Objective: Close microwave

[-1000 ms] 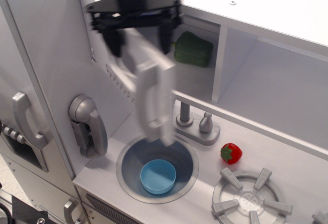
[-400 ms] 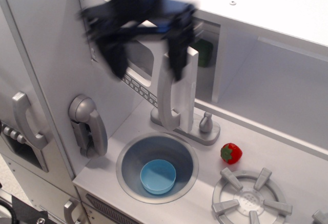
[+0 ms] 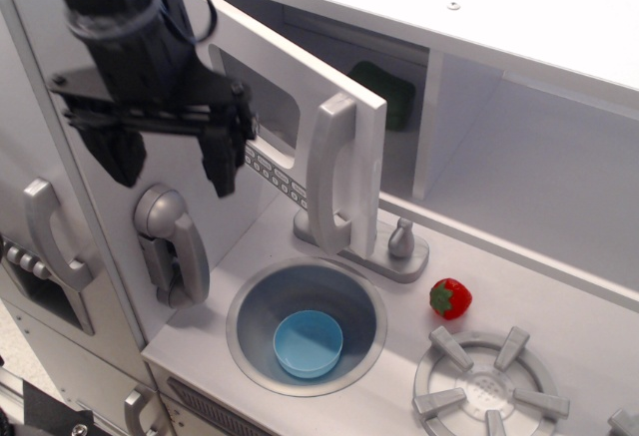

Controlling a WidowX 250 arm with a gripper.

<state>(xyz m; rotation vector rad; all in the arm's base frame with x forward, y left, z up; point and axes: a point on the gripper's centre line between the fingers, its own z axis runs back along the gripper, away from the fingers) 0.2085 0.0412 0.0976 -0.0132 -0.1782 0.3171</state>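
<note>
The microwave is a white compartment under the top shelf. Its light-grey door (image 3: 290, 107) has a clear window, a grey button row and a tall silver handle (image 3: 334, 172). The door stands partly open, its handle edge swung out toward me, leaving a gap on the right. A green pepper (image 3: 394, 92) shows inside through that gap. My black gripper (image 3: 170, 162) hangs in front of the door's left part, near the hinge side. It is open and empty, and its fingers (image 3: 220, 162) point down.
A toy phone (image 3: 172, 241) hangs on the side wall below my gripper. A faucet (image 3: 384, 246) stands behind the sink (image 3: 250, 301), which holds a blue bowl (image 3: 308, 343). A strawberry (image 3: 450, 297) and a burner (image 3: 489, 386) sit at the right. A fridge handle (image 3: 50, 231) is at the left.
The door swung from wide open toward the compartment and now stands partly shut. My gripper moved from above the door down and left, away from the handle.
</note>
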